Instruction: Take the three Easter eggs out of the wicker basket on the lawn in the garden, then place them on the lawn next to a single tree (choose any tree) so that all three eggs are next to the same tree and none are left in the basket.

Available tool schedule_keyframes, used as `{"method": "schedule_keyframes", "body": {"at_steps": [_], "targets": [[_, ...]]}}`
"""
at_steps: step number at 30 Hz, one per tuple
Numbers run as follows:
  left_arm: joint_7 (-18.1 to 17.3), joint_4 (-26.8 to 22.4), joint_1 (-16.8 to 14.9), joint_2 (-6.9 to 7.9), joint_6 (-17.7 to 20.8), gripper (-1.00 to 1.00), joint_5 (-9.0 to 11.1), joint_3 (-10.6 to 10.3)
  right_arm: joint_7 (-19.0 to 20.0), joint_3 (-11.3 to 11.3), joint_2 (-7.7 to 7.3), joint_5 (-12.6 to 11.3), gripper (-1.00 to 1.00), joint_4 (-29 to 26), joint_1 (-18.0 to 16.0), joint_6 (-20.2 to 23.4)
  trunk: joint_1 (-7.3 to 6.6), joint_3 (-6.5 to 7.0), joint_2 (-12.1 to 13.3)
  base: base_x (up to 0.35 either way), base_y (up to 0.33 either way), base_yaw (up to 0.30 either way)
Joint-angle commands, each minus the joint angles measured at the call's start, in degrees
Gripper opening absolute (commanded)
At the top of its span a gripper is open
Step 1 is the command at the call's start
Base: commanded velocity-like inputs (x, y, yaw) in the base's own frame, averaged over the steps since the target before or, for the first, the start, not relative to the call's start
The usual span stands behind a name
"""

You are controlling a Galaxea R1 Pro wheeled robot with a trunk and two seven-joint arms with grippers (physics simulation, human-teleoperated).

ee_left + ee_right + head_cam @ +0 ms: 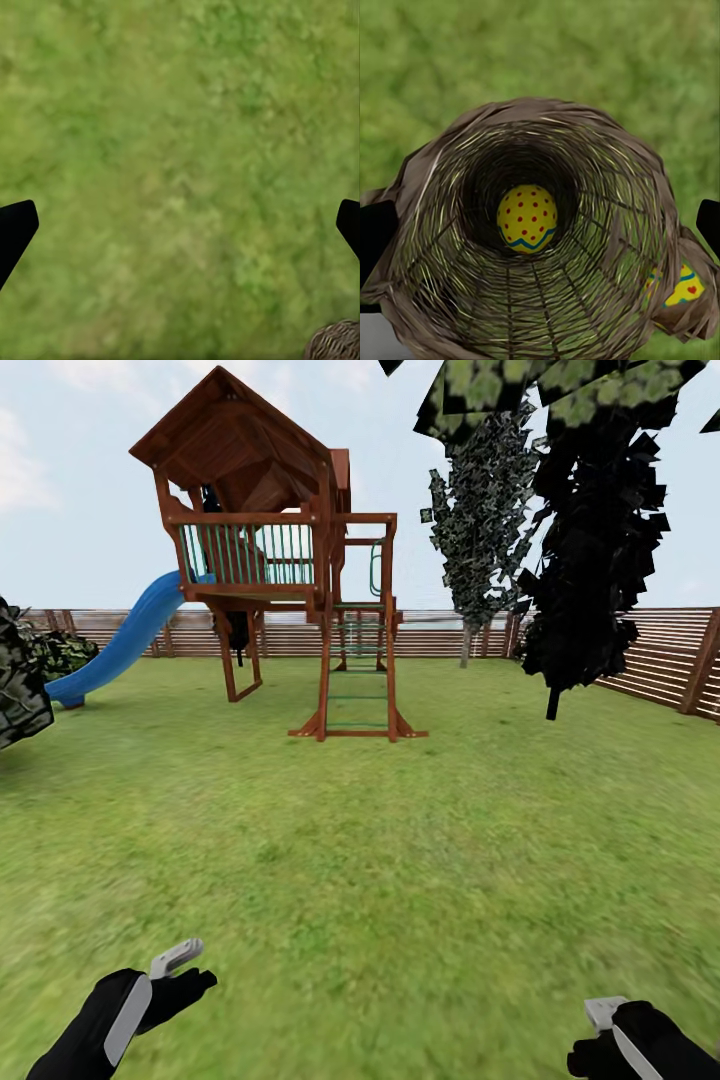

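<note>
Wooden playhouse (262, 510) on stilts stands mid-yard, blue slide (118, 650) descending from its deck toward the round dark bush (20, 675), climbing ladder (357, 670) at its front. Thin-trunked black-leaved tree (590, 550) stands beside the brown slatted fence (660, 655); a second, grey-green leafy tree (480, 530) stands farther back at the fence line. Sky pale blue with light cloud.

Pale cloudy sky overhead, a wooden playhouse (265, 550) standing mid-yard with its blue slide (115, 650) running down, slatted fence (660, 655) closing the back, a black-leaved tree (590, 560) beside it.
</note>
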Motion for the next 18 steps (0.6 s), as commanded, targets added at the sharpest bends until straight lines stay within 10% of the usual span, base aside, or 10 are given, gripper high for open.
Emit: {"method": "schedule_keyframes", "body": {"at_steps": [1, 18], "targets": [[0.11, -0.06, -0.03, -0.02, 0.34, 1.00, 0.33, 0.11, 0.30, 0.18, -0.06, 0.33, 1.00, -0.06, -0.05, 0.21, 0.23, -0.25, -0.46, 0.000, 0.000, 0.000], [0.23, -0.06, -0.03, -0.02, 0.36, 1.00, 0.26, 0.11, 0.30, 0.17, -0.13, 0.37, 1.00, -0.05, -0.05, 0.29, 3.96, -3.30, -7.27, 0.000, 0.000, 0.000]]}}
